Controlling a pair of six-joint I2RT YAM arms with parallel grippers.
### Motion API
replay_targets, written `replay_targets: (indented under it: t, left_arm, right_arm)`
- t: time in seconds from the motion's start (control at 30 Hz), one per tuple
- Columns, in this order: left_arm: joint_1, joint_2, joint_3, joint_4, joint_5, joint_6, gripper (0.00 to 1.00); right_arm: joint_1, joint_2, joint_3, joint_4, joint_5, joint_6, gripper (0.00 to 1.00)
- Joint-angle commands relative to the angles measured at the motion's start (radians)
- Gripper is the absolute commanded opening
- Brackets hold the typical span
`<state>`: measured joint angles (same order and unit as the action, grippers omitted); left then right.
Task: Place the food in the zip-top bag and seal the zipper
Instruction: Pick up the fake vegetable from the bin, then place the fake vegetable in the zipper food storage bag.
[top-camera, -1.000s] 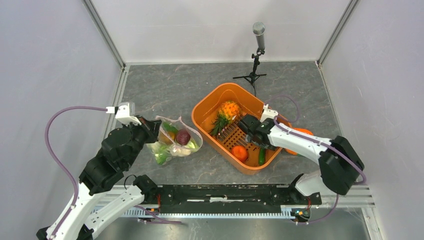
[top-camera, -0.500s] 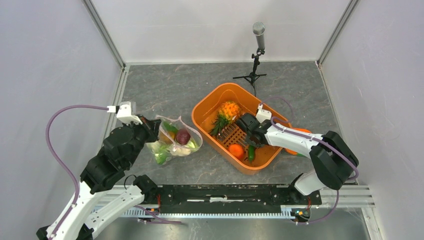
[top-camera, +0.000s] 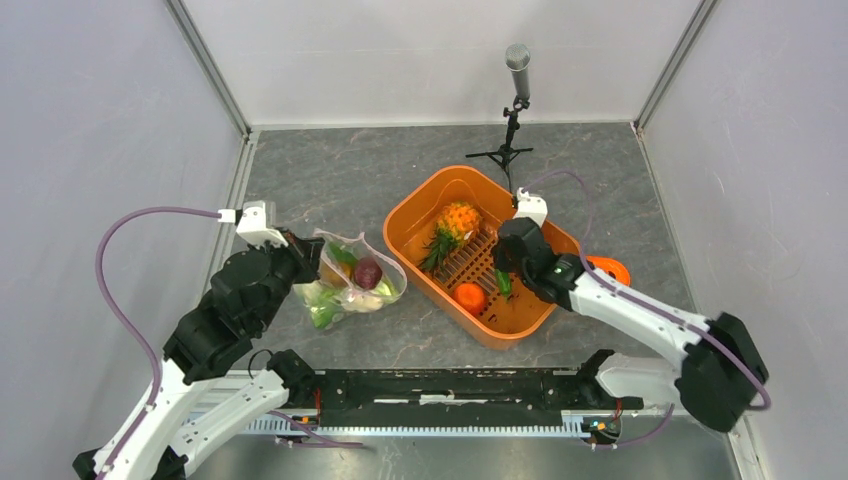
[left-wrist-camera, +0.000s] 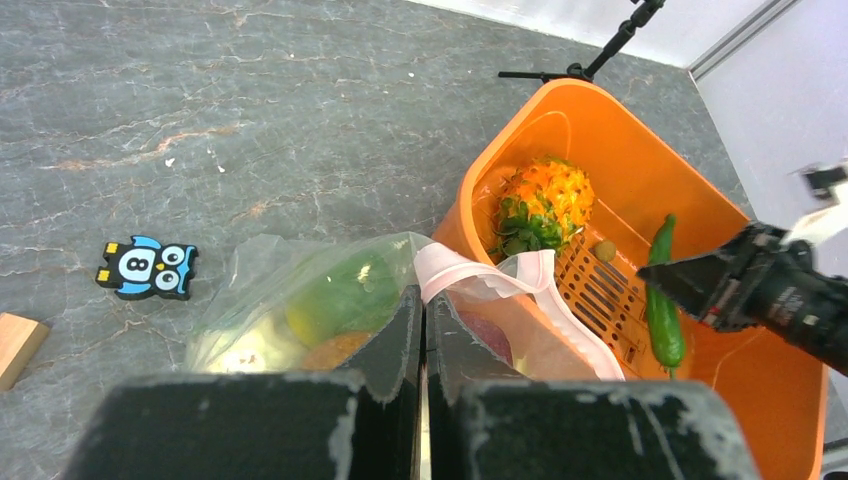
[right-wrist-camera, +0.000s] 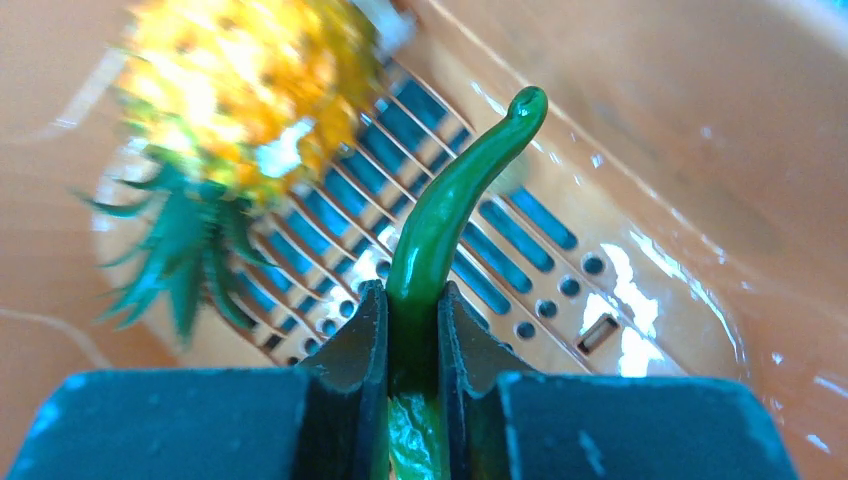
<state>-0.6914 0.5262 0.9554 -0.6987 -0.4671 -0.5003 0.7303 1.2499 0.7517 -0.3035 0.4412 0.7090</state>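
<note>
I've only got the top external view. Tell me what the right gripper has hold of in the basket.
Observer: The right gripper is shut on a green chili, clamped near one end.
Operator: Now report the left one.
Observer: The left gripper is shut on the zip-top bag at its mouth, by the pink zipper.
Operator: Name anything hidden under that arm.
Observer: A blue owl tile lies flat beside the bag.

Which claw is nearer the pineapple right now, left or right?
Right. The right claw is inside the orange basket beside the pineapple, shut on a green vegetable. The left claw is outside the basket, pinching the zip-top bag at its mouth.
</note>
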Motion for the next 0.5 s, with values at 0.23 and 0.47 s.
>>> replay_targets:
  t: [0.23,0.47]
  left_arm:
    - [0.003,0.021,0.003,0.059,0.008,-0.002,0.02]
    - [0.003,0.027,0.019,0.054,0.031,-0.006,0.02]
  right_arm:
    - [-0.006,-0.123,0.032,0.12,-0.071,-0.212,0.0]
    - [-0.005,-0.283,-0.033,0.486,-0.404,-0.402,0.0]
